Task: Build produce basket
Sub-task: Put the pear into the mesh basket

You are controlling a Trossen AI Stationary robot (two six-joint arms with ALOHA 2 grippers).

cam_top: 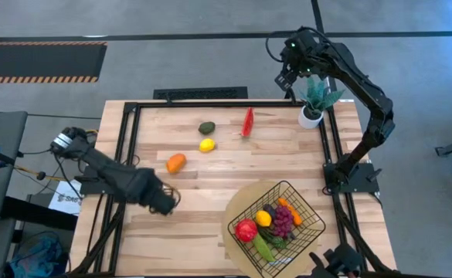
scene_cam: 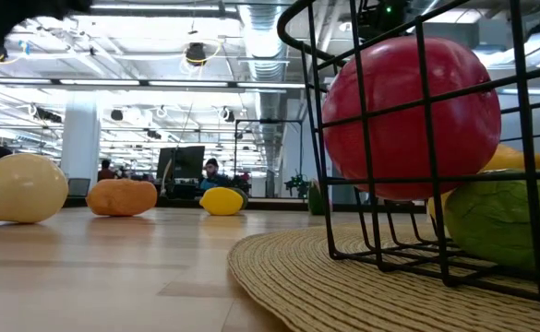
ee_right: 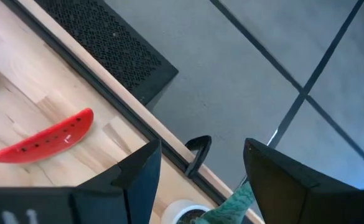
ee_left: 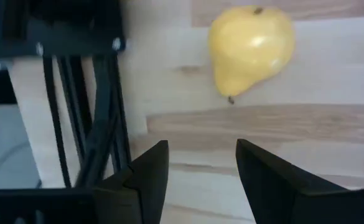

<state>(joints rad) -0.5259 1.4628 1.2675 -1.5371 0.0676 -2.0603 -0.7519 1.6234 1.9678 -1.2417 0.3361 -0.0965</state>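
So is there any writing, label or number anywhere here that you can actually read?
"SA...": dark print on a white sheet under the table's left edge, half hidden by the left arm; the rest is too small to read.
Nothing readable on the produce, the basket or the white plant pot.

Half-filled basket (cam_top: 312, 215); loose produce (cam_top: 176, 162) leftward

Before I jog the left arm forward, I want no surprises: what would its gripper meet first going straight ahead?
Most likely the yellow pear. It lies on the table ahead of the open left gripper, slightly off centre, with bare wood between; depth is unclear.
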